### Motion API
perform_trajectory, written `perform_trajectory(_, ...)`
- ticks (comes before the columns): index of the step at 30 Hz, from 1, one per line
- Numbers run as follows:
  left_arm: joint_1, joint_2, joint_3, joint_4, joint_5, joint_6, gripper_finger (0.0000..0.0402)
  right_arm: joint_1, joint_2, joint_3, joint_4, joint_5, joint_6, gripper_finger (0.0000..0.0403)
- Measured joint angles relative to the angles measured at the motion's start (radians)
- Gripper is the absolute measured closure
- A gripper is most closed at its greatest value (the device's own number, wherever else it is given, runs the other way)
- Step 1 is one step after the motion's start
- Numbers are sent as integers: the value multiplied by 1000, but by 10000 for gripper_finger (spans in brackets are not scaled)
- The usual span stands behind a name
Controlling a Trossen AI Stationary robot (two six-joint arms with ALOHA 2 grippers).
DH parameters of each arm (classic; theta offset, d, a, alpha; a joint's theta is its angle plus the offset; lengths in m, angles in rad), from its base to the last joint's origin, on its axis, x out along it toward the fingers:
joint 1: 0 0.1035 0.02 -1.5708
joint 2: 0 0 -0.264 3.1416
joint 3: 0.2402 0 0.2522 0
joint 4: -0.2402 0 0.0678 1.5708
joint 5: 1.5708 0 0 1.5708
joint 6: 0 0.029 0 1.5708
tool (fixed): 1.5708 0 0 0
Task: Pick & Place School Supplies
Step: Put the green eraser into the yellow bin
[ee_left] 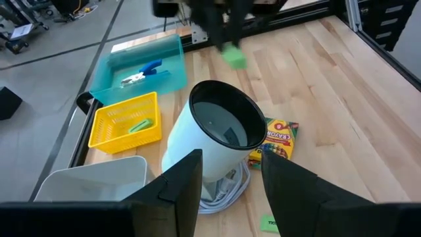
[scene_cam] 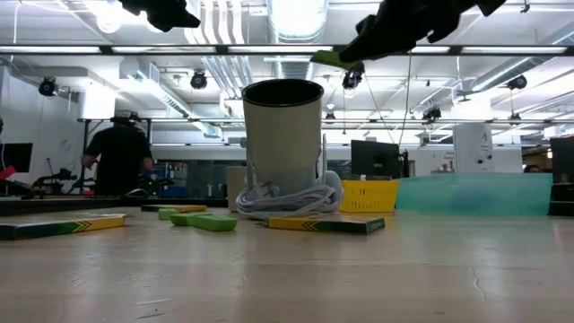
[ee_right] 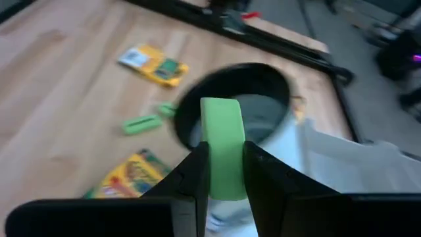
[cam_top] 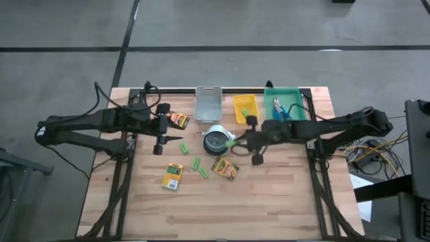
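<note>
Green stick (ee_right: pixel 222 148) is pinched between the fingers of the right gripper (ee_right: pixel 223 172), held up in the air just beside the mouth of the white cup (cam_top: pixel 216 140), which stands near the middle of the table (cam_top: pixel 269 202), toward its far edge. The left gripper (ee_left: pixel 230 181) waits on the other side of the cup with its fingers spread and nothing between them.

To finish this step well, I judge the right arm should keep the stick clear of the cup's rim and carry it on to the yellow basket (cam_top: pixel 244 107) at the far edge, where one green piece (ee_left: pixel 139 125) already lies, letting go only once it is over the basket's floor.

From above, the remaining supplies show: more sticks (cam_top: pixel 200 168) and crayon boxes (cam_top: pixel 173 176) on the bare wood. The high view and the left wrist view look into the teal tray (ee_left: pixel 135 62) and show the blue-handled scissors (ee_left: pixel 141 71). The low view adds a person (scene_cam: pixel 118 154) in the room behind.
</note>
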Motion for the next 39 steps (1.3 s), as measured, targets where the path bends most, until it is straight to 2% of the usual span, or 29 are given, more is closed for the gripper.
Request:
perform_trajectory(8, 0, 0, 0, 0, 0, 0, 241, -154, -51, -10, 2, 1, 1, 329)
perform_trajectory(20, 0, 0, 0, 0, 0, 0, 241, -425, -22, -12, 1, -4, 77, 327)
perform_trajectory(29, 0, 0, 0, 0, 0, 0, 241, -554, 87, -12, 12, -84, 148, 324)
perform_trajectory(39, 0, 0, 0, 0, 0, 0, 241, -618, 262, -12, 33, -92, 245, 320)
